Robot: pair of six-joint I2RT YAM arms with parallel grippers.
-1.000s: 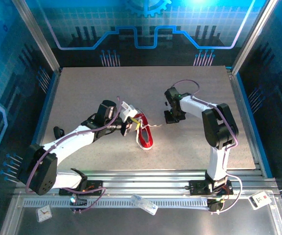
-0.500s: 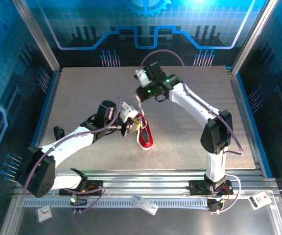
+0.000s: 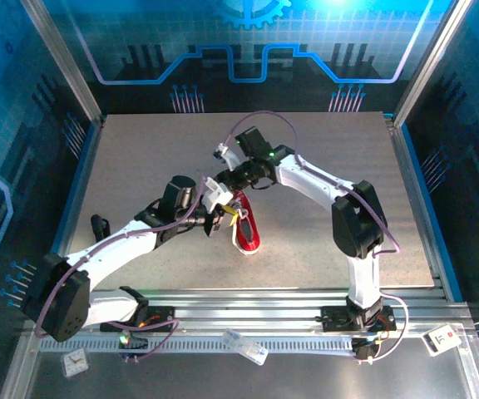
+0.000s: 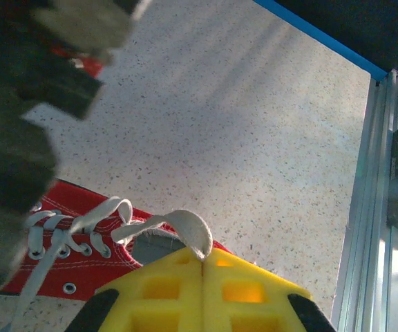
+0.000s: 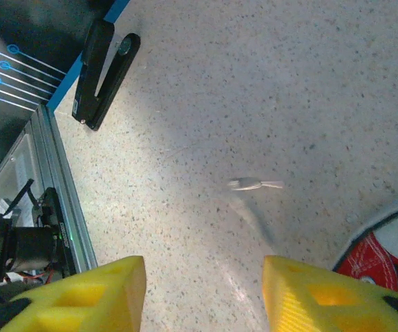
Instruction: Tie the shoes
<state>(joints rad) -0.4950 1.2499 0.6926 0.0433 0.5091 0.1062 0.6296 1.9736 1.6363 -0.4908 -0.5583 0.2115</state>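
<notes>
Left gripper (image 4: 202, 261): clenched, my yellow pads (image 4: 157, 290) pressed together on a loop of the white lace (image 4: 178, 223).
Lace: it arches up out of my pinch, then runs down into the eyelets of the shoe (image 4: 81, 257).
Right gripper (image 5: 204, 271): released, my two yellow fingers (image 5: 95, 294) stand apart with bare table between them.
Loose strand (image 5: 254, 184): a thin white piece, blurred, just beyond my right fingers and touching neither.
Shoe, from above (image 3: 246, 229): red with a white sole, lying on the table (image 3: 140, 158) near its middle, lengthwise toward the near edge, right beside my left gripper (image 3: 220, 218); its red edge also shows beside my right finger.
Black clip (image 5: 102, 69): well off, lying flat by the blue border of the table.
</notes>
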